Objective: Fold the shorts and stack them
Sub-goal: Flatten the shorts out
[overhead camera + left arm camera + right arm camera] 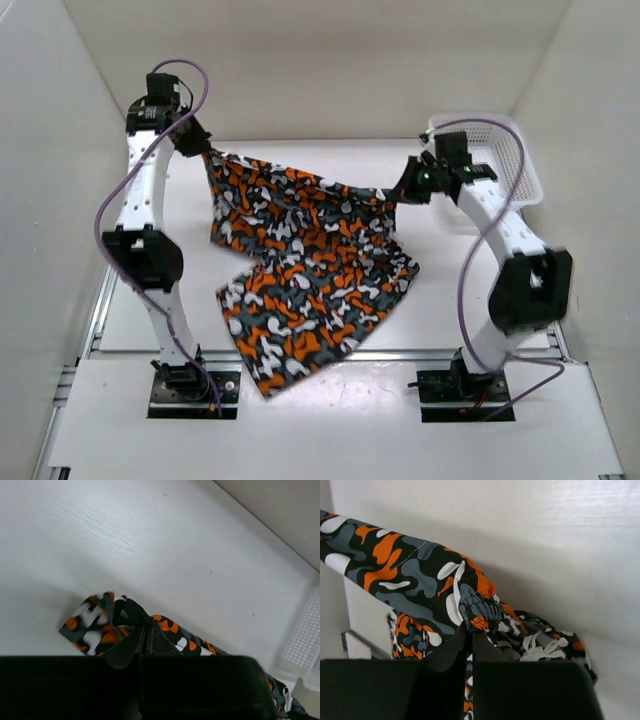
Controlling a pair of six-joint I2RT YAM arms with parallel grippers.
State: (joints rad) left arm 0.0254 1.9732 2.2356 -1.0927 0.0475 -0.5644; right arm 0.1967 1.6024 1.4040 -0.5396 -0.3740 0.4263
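Observation:
The shorts (305, 275), printed in orange, black, grey and white blotches, hang stretched between my two grippers, with the lower part draped on the table toward the front. My left gripper (203, 148) is shut on the far left corner of the shorts (95, 625), raised above the table. My right gripper (398, 192) is shut on the right end of the gathered waistband (477, 611), also raised. The fabric between them sags slightly.
A white mesh basket (500, 150) stands at the back right, just behind my right arm; its corner shows in the left wrist view (305, 645). White walls close in the table on the left, back and right.

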